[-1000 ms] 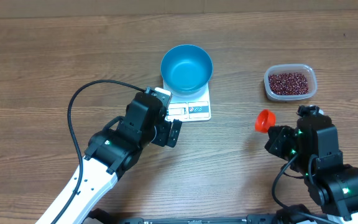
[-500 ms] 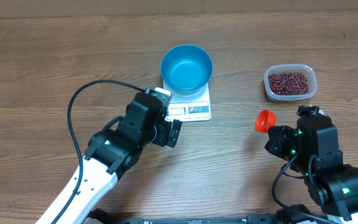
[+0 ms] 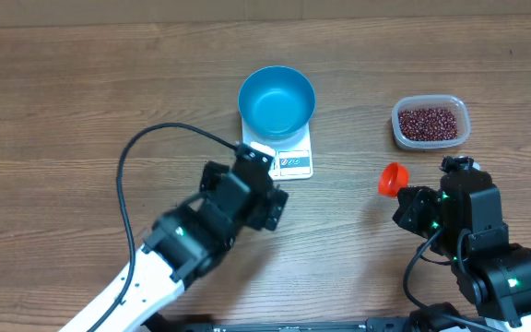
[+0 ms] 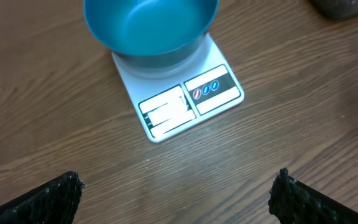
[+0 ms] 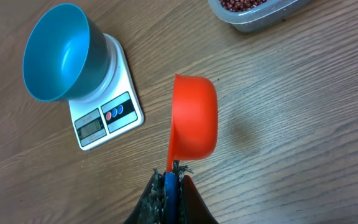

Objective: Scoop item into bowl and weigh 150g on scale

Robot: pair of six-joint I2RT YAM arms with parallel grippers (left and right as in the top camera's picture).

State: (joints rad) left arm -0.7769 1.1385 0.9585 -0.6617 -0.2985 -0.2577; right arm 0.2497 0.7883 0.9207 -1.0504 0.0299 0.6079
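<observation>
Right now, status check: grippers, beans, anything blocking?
Left gripper open and empty near scale. Right gripper shut on orange scoop, scoop empty. Blue bowl on scale, empty; beans in clear tub. Path clear.

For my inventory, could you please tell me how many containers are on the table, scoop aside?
2: the bowl on the scale, and the tub of beans to its right. None seems hidden.

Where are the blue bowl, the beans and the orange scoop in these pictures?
blue bowl [image 3: 277, 100], overhead view, on its inner floor.
beans [image 3: 429, 123], overhead view, middle of the heap.
orange scoop [image 5: 194, 118], right wrist view, inside its cup.
</observation>
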